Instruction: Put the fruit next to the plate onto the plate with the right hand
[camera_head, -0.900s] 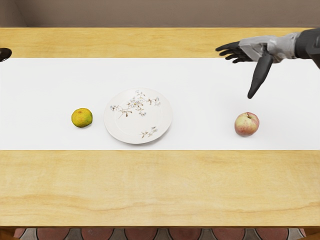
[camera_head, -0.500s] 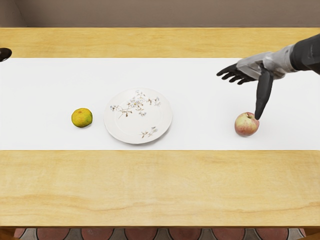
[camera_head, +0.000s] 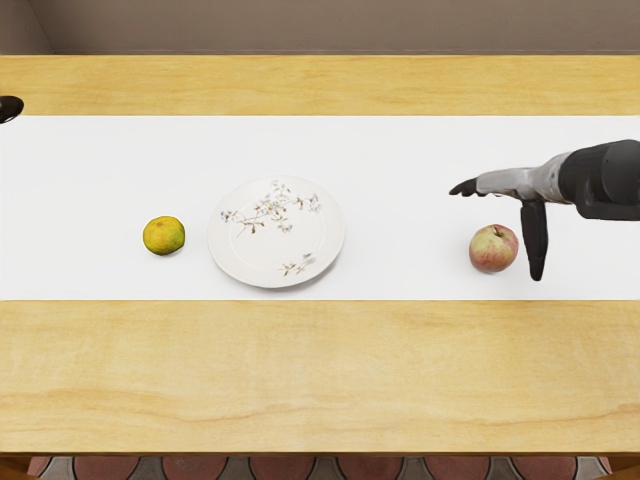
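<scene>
A red-yellow apple (camera_head: 494, 248) lies on the white runner at the right. A white plate (camera_head: 276, 232) with a floral pattern sits near the middle, and a green-orange mandarin (camera_head: 164, 236) lies just left of it. My right hand (camera_head: 505, 215) comes in from the right edge and hovers over the apple, open. Its dark fingers (camera_head: 466, 187) reach past the apple's far side and the thumb (camera_head: 536, 240) hangs down at the apple's right. The hand does not hold the apple. A small part of the left hand (camera_head: 8, 107) shows at the far left edge.
The white runner (camera_head: 400, 160) crosses the wooden table (camera_head: 320, 380) from side to side. Bare wood lies in front of and behind it.
My right hand has come down and toward the front, from above the runner's far edge to around the apple. The apple, plate and mandarin have not moved.
</scene>
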